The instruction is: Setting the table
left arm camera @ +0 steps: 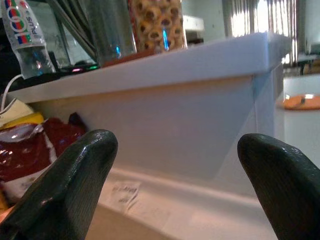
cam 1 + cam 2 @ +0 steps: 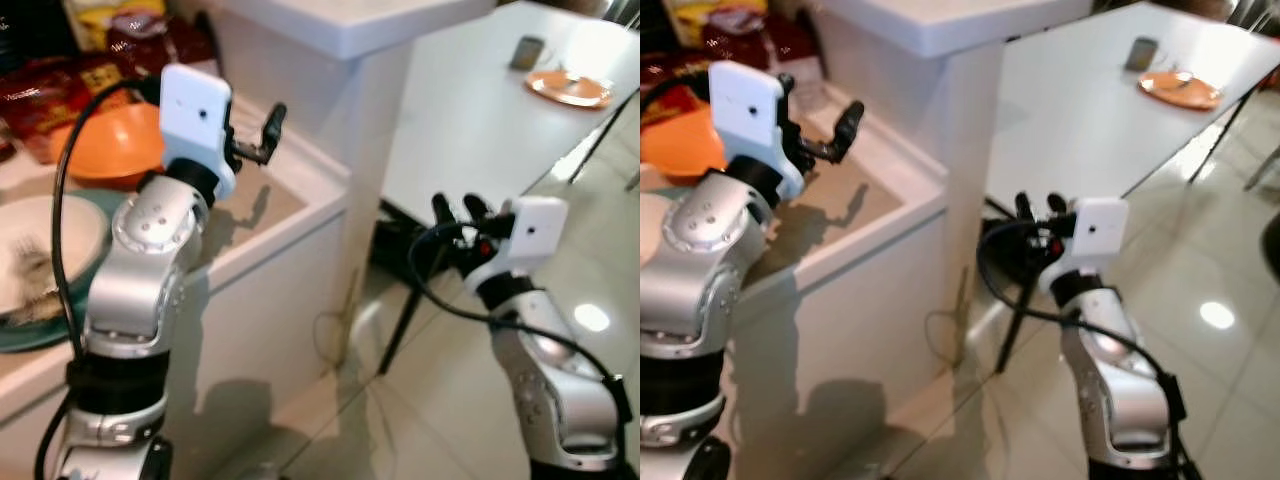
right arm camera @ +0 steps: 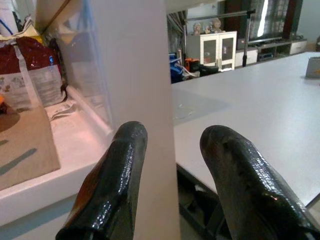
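While the left tool (image 2: 262, 135) is held open and empty over the white desk (image 2: 290, 205), near the round orange plastic bowl (image 2: 110, 145), that bowl is best approached slowly; the right tool (image 2: 458, 212), slightly parted, is kept low.

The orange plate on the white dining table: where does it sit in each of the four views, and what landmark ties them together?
Left eye view: orange plate at upper right, on the far part of the white table.
Right eye view: upper right again, beside a small grey object.
Left wrist view: an orange sliver at the right edge, past the counter's corner.
Right wrist view: not in it.
Shared landmark: the white counter pillar.
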{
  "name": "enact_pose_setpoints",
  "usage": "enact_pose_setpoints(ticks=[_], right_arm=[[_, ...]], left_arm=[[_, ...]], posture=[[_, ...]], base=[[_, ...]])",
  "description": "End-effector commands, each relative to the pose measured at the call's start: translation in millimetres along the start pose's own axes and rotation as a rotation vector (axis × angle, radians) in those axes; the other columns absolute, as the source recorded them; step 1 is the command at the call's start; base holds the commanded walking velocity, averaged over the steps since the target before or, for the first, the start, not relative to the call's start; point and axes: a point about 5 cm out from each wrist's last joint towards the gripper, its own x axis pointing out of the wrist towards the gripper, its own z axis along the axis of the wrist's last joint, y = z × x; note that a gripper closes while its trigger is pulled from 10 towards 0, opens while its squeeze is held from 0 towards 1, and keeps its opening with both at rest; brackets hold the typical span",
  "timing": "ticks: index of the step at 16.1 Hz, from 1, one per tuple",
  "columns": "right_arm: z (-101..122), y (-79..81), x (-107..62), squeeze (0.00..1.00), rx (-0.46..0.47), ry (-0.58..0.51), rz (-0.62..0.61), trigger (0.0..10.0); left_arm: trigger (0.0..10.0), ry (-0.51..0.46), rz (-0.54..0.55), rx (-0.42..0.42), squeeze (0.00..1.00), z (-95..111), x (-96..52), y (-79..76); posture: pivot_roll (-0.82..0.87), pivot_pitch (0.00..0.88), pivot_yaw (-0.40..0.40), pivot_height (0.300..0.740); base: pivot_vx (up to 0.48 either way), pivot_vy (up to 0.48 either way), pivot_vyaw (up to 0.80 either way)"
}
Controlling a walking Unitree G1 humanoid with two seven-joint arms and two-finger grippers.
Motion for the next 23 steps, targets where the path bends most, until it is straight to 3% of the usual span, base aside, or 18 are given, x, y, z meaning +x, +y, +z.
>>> enact_pose_setpoints(ticks=[1, 3, 5, 8, 9, 10, 11, 12, 13, 15, 18, 23], right_arm=[[3.7, -4.8, -0.7, 0.0, -0.008, -0.016, -0.009, 10.0], [4.7, -6.5, 0.6, 0.0, -0.013, -0.019, -0.007, 10.0], [5.7, -8.1, 2.5, 0.0, -0.02, -0.02, -0.004, 10.0], [9.5, -10.1, 7.0, 0.0, -0.032, -0.024, 0.01, 10.0], [10.9, -10.0, 8.5, 0.0, -0.033, -0.026, 0.02, 10.0], [11.3, -10.2, 9.2, 0.0, -0.035, -0.027, 0.023, 10.0], [11.8, -10.5, 9.3, 0.0, -0.034, -0.029, 0.022, 10.0], [12.3, -10.9, 8.4, 0.0, -0.023, -0.031, 0.014, 10.0], [12.2, -11.1, 7.1, 0.0, -0.009, -0.031, 0.006, 10.0], [11.7, -10.3, 4.8, 0.0, 0.02, -0.035, -0.008, 10.0], [13.8, -10.4, 5.5, 0.0, 0.002, -0.047, -0.015, 10.0], [16.4, -14.9, 6.5, 0.0, -0.01, -0.059, -0.037, 10.0]], left_arm=[[10.0, 0.0, -0.027, 0.026, 0.0, 3.3, 5.3, -6.7], [10.0, 0.033, -0.035, 0.123, 0.0, -0.2, 9.3, -8.7], [10.0, 0.077, -0.056, 0.141, 0.0, -5.6, 17.3, -12.7], [10.0, 0.097, -0.15, 0.258, 0.0, -5.2, 41.9, -17.5], [10.0, 0.117, -0.178, 0.33, 0.63, -7.2, 52.0, -16.6], [10.0, 0.133, -0.174, 0.285, 1.0, -8.7, 57.8, -16.0], [10.0, 0.134, -0.151, 0.227, 1.0, -8.2, 60.3, -16.2], [10.0, 0.114, -0.094, 0.146, 0.32, -5.5, 60.7, -15.4], [10.0, 0.11, -0.066, 0.059, 0.0, -4.3, 58.1, -15.0], [10.0, 0.006, -0.077, 0.001, 0.0, 7.0, 46.5, -18.9], [10.0, -0.054, -0.116, 0.017, 0.0, 13.6, 36.4, -28.4], [10.0, -0.117, -0.151, 0.08, 0.0, 35.9, 38.6, -33.6]], posture=[[0.06, 0.0, -0.002, 0.74], [0.07, 0.0, -0.009, 0.74], [0.07, 0.0, -0.017, 0.74], [0.08, 0.0, -0.03, 0.74], [0.08, 0.0, -0.03, 0.74], [0.07, 0.0, -0.02, 0.74], [0.07, 0.0, -0.02, 0.74], [0.07, 0.0, -0.016, 0.74], [0.07, 0.0, -0.016, 0.74], [0.07, 0.0, -0.014, 0.74], [0.08, 0.004, -0.011, 0.74], [0.08, 0.0, -0.005, 0.74]], base=[[0.0, 0.0, 0.0], [0.0, 0.0, 0.0], [0.0, 0.0, 0.0], [0.0, 0.0, 0.0], [0.0, 0.0, 0.0], [0.0, 0.0, 0.0], [0.0, 0.0, 0.0], [0.0, 0.0, 0.0], [0.0, 0.0, 0.0], [0.0, 0.0, 0.0], [0.0, 0.0, 0.21], [0.0, 0.0, 0.8]])
